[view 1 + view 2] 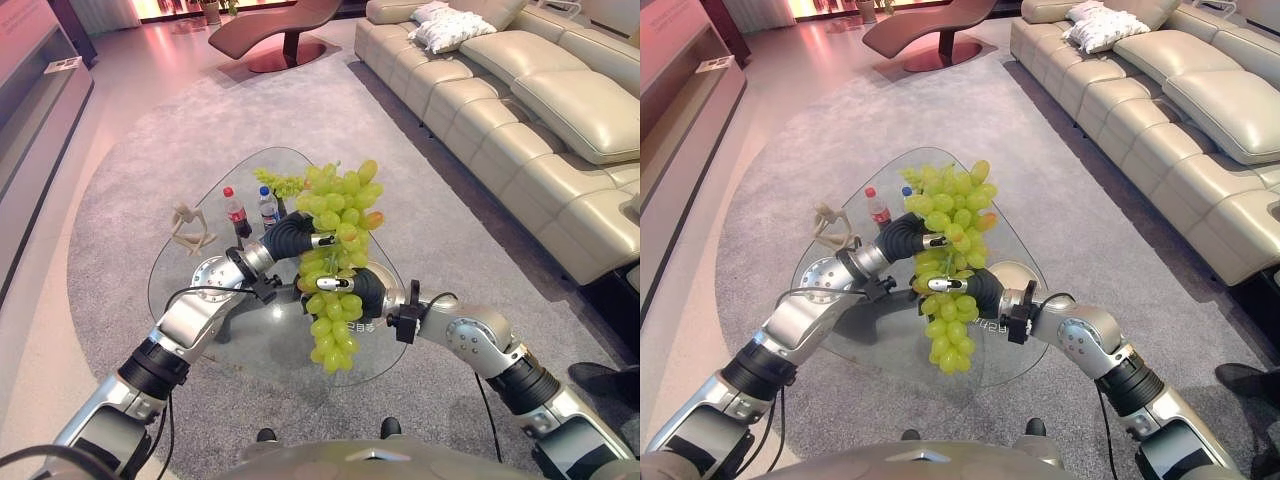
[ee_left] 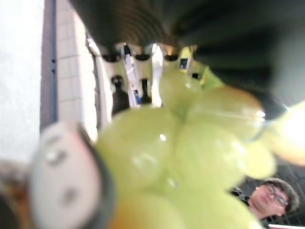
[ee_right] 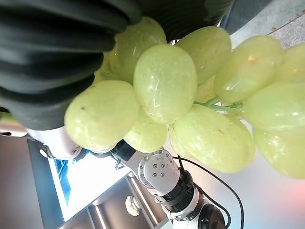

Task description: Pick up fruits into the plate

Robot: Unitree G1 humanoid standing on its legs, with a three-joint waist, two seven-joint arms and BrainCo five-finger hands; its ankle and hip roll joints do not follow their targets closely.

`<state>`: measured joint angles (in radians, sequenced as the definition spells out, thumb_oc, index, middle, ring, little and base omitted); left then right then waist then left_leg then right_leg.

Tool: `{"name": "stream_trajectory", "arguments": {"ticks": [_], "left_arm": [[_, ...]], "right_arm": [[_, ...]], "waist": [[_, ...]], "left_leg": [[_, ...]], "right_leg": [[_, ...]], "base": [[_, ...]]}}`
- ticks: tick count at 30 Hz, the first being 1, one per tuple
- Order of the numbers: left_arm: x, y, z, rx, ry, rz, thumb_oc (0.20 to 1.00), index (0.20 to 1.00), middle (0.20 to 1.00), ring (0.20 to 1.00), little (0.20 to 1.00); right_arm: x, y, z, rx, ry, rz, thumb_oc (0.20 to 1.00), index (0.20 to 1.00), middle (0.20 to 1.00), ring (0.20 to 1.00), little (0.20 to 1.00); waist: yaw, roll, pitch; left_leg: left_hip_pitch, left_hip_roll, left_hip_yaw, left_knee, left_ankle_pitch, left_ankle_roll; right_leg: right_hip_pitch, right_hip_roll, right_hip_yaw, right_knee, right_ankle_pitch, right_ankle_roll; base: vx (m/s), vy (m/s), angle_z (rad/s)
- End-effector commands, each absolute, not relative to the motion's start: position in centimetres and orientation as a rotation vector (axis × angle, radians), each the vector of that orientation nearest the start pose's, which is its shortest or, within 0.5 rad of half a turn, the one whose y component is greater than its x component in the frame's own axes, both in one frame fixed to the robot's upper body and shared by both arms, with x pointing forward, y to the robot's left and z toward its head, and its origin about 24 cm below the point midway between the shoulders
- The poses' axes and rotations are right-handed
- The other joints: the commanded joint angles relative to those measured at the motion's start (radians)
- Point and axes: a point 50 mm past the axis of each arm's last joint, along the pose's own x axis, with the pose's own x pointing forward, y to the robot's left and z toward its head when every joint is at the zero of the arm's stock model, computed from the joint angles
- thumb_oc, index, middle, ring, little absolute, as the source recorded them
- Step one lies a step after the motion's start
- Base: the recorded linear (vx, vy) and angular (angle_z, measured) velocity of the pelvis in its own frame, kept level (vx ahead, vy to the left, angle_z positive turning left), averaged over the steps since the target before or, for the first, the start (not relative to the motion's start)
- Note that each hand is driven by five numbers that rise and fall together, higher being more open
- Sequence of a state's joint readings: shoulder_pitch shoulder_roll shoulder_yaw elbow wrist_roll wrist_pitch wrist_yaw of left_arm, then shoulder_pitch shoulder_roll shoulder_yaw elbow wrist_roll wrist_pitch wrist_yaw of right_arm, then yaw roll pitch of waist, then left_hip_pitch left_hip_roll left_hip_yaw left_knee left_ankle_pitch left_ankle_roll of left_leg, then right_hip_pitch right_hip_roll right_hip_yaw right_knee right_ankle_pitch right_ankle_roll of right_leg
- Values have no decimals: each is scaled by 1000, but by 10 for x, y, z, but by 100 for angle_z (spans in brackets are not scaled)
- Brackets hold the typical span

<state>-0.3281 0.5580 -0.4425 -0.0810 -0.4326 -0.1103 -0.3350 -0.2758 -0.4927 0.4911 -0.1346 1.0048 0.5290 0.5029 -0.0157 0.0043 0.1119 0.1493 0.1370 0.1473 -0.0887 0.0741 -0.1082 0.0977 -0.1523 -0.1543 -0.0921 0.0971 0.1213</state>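
Glass table (image 1: 180, 275) w/ 2 bottles (image 1: 237, 212), figurine (image 1: 190, 228); sofa (image 1: 520, 110) right; lounger (image 1: 285, 28) far.

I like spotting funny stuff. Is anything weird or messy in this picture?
Nothing is spilled or broken. The odd bit is the big bunch of green grapes, held up in the air above the glass table between the left hand and right hand, dangling. Two bottles and a small figurine stand upright.

1. Grey carpet (image 1: 420, 190) covers most of floor; pale glossy floor (image 1: 150, 50) beyond, w/ pinkish light.
2. Cream leather sofa (image 1: 540, 110) along right side, white cushion (image 1: 452, 28) on it.
3. Brown curved lounger (image 1: 285, 25) at far end.
4. Glass coffee table (image 1: 190, 290) in centre.
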Motion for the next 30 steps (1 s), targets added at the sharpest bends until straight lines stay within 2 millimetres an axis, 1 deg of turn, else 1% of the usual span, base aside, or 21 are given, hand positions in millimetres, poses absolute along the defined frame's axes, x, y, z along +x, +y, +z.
{"name": "stream_trajectory", "arguments": {"ticks": [1,6,8,10,16,17,19,20,21,22,23,26,28,29,30], "left_arm": [[284,117,134,199,-324,-786,1000,1000,1000,1000,1000],[286,124,126,190,-276,-760,1000,1000,1000,1000,1000],[285,131,119,189,-247,-757,1000,1000,1000,1000,1000],[284,133,115,185,-232,-754,1000,1000,1000,1000,1000],[280,156,97,198,-173,-649,1000,1000,1000,1000,1000],[280,156,96,196,-170,-646,1000,1000,1000,1000,1000],[278,167,85,219,-128,-587,1000,1000,1000,1000,1000],[277,170,81,235,-118,-566,1000,1000,1000,1000,1000],[275,176,76,298,-111,-528,1000,1000,1000,1000,1000],[275,176,76,299,-111,-528,1000,1000,1000,1000,1000],[272,187,68,353,-93,-474,1000,1000,1000,1000,1000],[269,205,57,418,-50,-376,1000,1000,1000,1000,1000],[268,214,46,460,-9,-310,1000,1000,1000,1000,1000],[267,221,36,471,32,-262,1000,1000,1000,1000,1000],[266,222,33,474,39,-251,1000,1000,1000,1000,1000]], "right_arm": [[233,-57,136,561,67,1332,200,200,200,200,200],[242,-67,148,583,-14,1271,200,200,200,200,200],[246,-75,154,596,-59,1230,200,200,200,200,200],[248,-78,154,607,-71,1204,200,200,200,200,200],[259,-116,153,646,-140,996,200,200,200,200,200],[260,-117,153,646,-142,991,200,200,200,200,200],[266,-134,152,645,-172,886,200,200,200,200,200],[268,-140,150,626,-179,845,200,200,200,200,200],[272,-152,149,589,-187,775,200,200,200,200,200],[272,-152,149,589,-187,775,200,200,200,200,200],[274,-161,149,588,-189,726,200,200,200,200,200],[277,-182,148,567,-215,627,200,200,200,200,200],[280,-190,145,548,-225,574,200,200,200,200,200],[282,-193,143,535,-225,536,200,200,200,200,200],[283,-195,141,528,-223,525,200,200,200,200,200]], "waist": [[-9,-29,-3],[-4,-27,-1],[-2,-24,3],[-2,-23,4],[3,-16,26],[3,-16,27],[5,-14,45],[6,-13,50],[6,-11,57],[6,-11,57],[4,-10,67],[2,-7,94],[1,-5,119],[0,-3,137],[-1,-3,140]], "left_leg": [[-19,-40,-65,84,-148,44],[-22,-43,-72,82,-148,44],[-26,-44,-77,81,-147,44],[-28,-44,-79,80,-147,44],[-49,-46,-86,84,-145,44],[-51,-46,-86,84,-145,44],[-66,-48,-89,86,-143,45],[-72,-48,-90,88,-143,44],[-75,-48,-91,89,-141,43],[-75,-48,-91,89,-141,43],[-83,-49,-94,89,-138,43],[-114,-52,-96,89,-131,44],[-134,-54,-98,89,-126,44],[-144,-57,-99,88,-121,44],[-146,-57,-99,88,-121,44]], "right_leg": [[35,22,17,106,-154,-9],[36,22,11,105,-154,-11],[33,23,8,108,-156,-12],[32,23,7,109,-157,-12],[14,20,-2,119,-160,-14],[13,20,-3,119,-160,-14],[-2,21,-6,123,-160,-16],[-6,21,-8,125,-161,-16],[-9,21,-10,126,-160,-17],[-9,21,-10,126,-160,-17],[-18,22,-7,127,-160,-16],[-48,24,-8,132,-159,-19],[-67,26,-6,136,-158,-20],[-77,28,-6,138,-156,-21],[-80,28,-6,139,-157,-22]], "base": [[0,0,0],[0,0,0],[0,0,0],[0,0,0],[-15,0,1],[-66,-4,4],[-70,-4,9],[-36,0,9],[-8,1,5],[0,0,0],[-50,4,1],[-145,0,2],[-164,9,4],[-106,15,4],[-101,19,2]]}}
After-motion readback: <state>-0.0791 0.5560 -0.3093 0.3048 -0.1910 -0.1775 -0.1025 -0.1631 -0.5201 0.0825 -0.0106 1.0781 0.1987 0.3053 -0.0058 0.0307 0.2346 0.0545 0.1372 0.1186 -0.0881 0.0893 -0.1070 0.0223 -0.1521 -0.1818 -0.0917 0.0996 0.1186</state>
